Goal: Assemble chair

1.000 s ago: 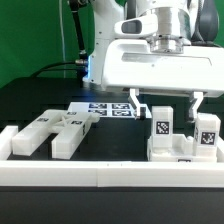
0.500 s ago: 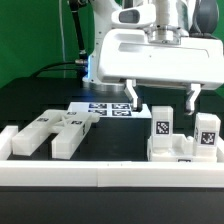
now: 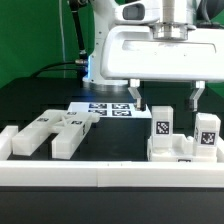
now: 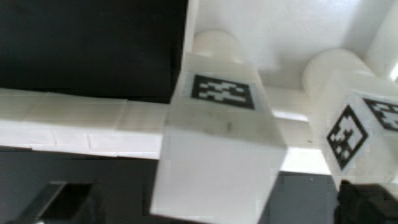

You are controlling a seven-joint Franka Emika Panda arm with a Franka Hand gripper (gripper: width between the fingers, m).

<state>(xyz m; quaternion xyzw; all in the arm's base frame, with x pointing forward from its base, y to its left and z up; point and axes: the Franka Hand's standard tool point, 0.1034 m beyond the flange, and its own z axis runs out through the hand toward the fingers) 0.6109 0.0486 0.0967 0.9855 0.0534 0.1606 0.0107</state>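
Gripper (image 3: 166, 98) risen clear of chair (image 3: 182, 148) subassembly, jaws wide, holding nothing. Two tagged uprights (image 3: 161, 122) stand in place; loose pieces (image 3: 55, 132) at exterior view's left apparently not yet joined.

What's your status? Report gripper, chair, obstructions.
Gripper open, empty, above the tagged uprights. Chair partly built; loose pieces at exterior view's left. No obstruction seen.

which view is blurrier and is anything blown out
exterior view: fairly sharp, chair pieces crisp with readable markings, but the gripper housing above is bright and nearly featureless. wrist view: clearly softer, out of focus this close, the tag has smeared edges, and a second white piece is almost blown out.
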